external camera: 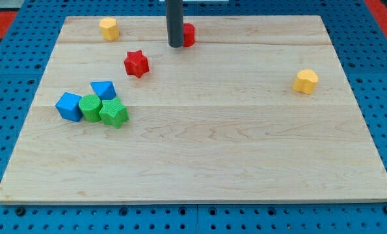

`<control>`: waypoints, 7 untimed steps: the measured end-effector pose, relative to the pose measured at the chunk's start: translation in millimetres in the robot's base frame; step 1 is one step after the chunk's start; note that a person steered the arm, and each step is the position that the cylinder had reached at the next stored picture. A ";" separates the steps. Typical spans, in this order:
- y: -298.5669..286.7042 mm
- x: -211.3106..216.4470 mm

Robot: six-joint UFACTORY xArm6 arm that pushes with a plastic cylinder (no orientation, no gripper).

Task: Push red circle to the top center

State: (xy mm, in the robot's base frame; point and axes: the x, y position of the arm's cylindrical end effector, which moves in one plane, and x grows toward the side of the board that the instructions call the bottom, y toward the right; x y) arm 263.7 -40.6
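Our tip (pixel 175 45) touches the red circle (pixel 188 34) on its left; no jaws, nothing held, top center reached.

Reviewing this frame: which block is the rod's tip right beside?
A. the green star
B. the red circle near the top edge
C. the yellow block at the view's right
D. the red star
B: my tip stands at the left side of the red circle, partly hiding it, near the board's top edge; the red star lies apart, lower left.
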 end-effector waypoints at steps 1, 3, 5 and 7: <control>5.1 -11.4; 13.8 -3.6; 28.0 -4.8; 54.4 -18.2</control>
